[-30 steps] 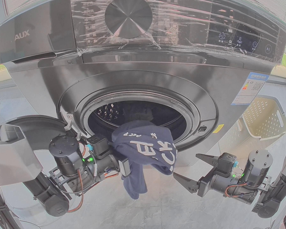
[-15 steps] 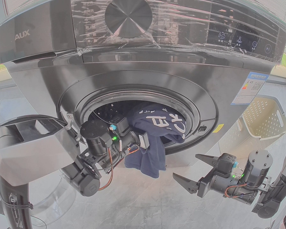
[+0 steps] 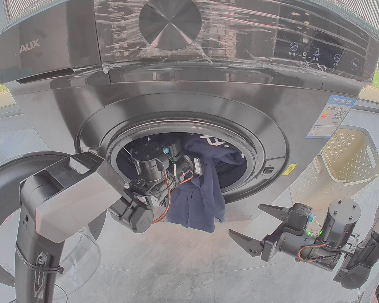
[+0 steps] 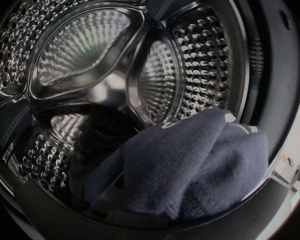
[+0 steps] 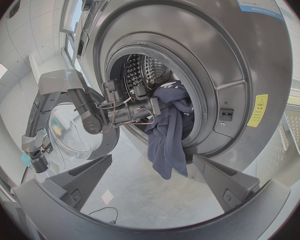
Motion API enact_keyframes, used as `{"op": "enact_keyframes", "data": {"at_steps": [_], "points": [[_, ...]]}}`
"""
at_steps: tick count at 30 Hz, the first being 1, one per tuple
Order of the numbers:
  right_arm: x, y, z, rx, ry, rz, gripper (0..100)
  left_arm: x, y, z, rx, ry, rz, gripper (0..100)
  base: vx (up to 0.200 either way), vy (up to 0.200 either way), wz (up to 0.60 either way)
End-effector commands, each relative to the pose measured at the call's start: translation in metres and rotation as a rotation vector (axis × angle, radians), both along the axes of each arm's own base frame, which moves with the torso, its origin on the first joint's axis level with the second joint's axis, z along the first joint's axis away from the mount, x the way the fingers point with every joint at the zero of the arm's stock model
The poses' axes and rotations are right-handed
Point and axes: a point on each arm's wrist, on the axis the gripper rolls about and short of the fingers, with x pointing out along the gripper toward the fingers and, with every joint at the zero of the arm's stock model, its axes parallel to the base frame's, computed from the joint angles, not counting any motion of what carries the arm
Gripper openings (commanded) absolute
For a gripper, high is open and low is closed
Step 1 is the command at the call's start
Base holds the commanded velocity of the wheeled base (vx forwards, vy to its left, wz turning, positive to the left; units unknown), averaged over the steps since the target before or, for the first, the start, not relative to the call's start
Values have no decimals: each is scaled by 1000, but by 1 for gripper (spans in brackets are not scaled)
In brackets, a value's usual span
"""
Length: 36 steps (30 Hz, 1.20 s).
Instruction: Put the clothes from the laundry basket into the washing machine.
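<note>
My right gripper (image 3: 245, 219) hangs wide open above the floor, before the washing machine (image 3: 189, 102). The navy garment (image 3: 200, 198) lies across the door rim, its top inside the drum (image 4: 90, 50), its tail hanging outside. It covers my left gripper (image 3: 200, 165), which is nearly closed on it. The laundry basket (image 3: 351, 156) stands beside the machine's right.

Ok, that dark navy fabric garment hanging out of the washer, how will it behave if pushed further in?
Probably floppy: the dark navy fabric garment folds over the grey washing machine's door rim and hangs limp toward the floor. Pushing one spot likely bunches it rather than sliding it whole. Its soft, fuzzy weave suggests it won't slip easily.
</note>
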Motion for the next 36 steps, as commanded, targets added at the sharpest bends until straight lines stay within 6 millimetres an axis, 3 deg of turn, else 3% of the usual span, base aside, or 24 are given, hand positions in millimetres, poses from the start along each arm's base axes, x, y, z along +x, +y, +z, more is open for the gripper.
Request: {"op": "enact_keyframes", "data": {"at_steps": [1, 6, 14, 15, 20, 26, 32, 36], "points": [[0, 0, -1, -3, 4, 1, 100, 40, 7, -8, -22, -12, 124, 0, 0, 0, 0], [1, 0, -2, -4, 5, -1, 100, 60, 16, 8, -65, -45, 197, 0, 0, 0, 0], [1, 0, -2, -4, 5, 1, 100, 59, 14, 8, -100, 0, 205, 0, 0, 0, 0], [1, 0, -2, -5, 7, 1, 100, 58, 13, 9, -102, 0, 201, 100, 0, 0, 0], [1, 0, -2, -4, 5, 1, 100, 48, 12, 14, -89, 31, 192, 100, 0, 0, 0], [0, 1, -2, -4, 5, 2, 100, 19, 15, 17, -22, 232, 140, 100, 0, 0, 0], [0, 0, -1, -2, 3, 1, 100, -4, 9, 1, 57, 329, 53, 100, 0, 0, 0], [0, 1, -1, -2, 1, 1, 100, -10, 2, -12, 90, 354, 34, 100, 0, 0, 0]]}}
